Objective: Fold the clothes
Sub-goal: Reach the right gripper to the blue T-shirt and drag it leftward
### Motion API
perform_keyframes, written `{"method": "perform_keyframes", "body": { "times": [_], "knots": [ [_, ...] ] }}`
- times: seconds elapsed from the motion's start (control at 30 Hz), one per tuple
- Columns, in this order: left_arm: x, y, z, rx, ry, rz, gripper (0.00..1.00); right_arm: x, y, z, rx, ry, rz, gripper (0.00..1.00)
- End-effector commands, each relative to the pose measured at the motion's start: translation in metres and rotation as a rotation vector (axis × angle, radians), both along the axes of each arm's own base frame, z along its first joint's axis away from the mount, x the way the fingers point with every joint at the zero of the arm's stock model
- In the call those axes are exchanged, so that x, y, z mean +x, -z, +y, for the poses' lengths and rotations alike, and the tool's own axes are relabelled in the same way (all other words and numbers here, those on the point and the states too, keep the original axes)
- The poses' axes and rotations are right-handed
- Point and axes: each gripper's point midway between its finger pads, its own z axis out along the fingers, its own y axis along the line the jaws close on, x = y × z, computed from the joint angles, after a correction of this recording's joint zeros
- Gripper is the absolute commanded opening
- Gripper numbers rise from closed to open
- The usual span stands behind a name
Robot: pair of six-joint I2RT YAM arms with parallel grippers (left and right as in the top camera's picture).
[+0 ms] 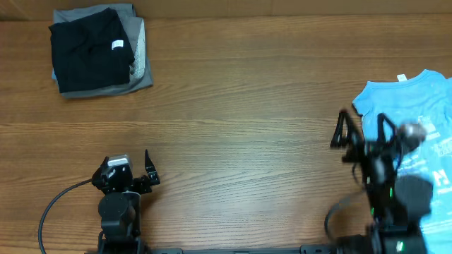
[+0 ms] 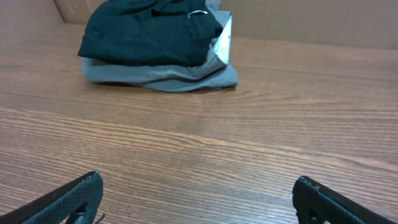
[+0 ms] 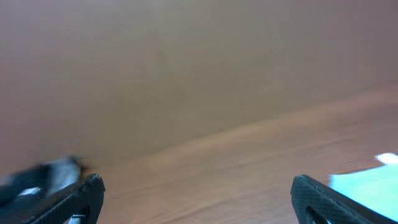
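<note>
Overhead, a light-blue T-shirt [image 1: 417, 106] lies flat at the right edge of the wooden table [image 1: 247, 106]. The right gripper [image 1: 361, 127] hangs over the shirt's left edge, jaws spread wide and apparently empty, though blur clouds the view. At far left, a folded black garment [image 1: 88, 49] sits on a grey garment [image 1: 141, 70]. The left gripper [image 1: 127, 159] hovers wide, holding nothing.

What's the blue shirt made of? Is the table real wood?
The light-blue T-shirt looks like soft, matte cloth, probably cotton: it lies flat and limp, with printed logos. The table shows long brown grain lines and a smooth finish; solid wood or printed laminate, I cannot tell.
</note>
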Motion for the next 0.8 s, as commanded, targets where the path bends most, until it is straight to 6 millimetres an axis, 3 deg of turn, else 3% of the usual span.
{"method": "perform_keyframes", "body": {
  "times": [0.0, 0.2, 0.37, 0.47, 0.6, 0.77],
  "knots": [
    [0.000, 0.001, 0.002, 0.024, -0.007, 0.007, 1.00, 0.050, 0.001, -0.018, -0.157, 0.093, 0.168, 1.00],
    [0.000, 0.001, 0.002, 0.024, -0.007, 0.007, 1.00, 0.124, 0.048, -0.039, -0.203, 0.120, 0.534, 1.00],
    [0.000, 0.001, 0.002, 0.024, -0.007, 0.007, 1.00, 0.159, 0.090, -0.071, -0.246, 0.205, 0.707, 1.00],
    [0.000, 0.001, 0.002, 0.024, -0.007, 0.007, 1.00, 0.165, 0.123, -0.095, -0.313, 0.245, 0.800, 1.00],
    [0.000, 0.001, 0.002, 0.024, -0.007, 0.007, 1.00, 0.157, 0.174, -0.126, -0.325, 0.278, 0.954, 1.00],
    [0.000, 0.001, 0.002, 0.024, -0.007, 0.007, 1.00, 0.152, 0.213, -0.141, -0.243, 0.226, 1.035, 1.00]
  ]
}}
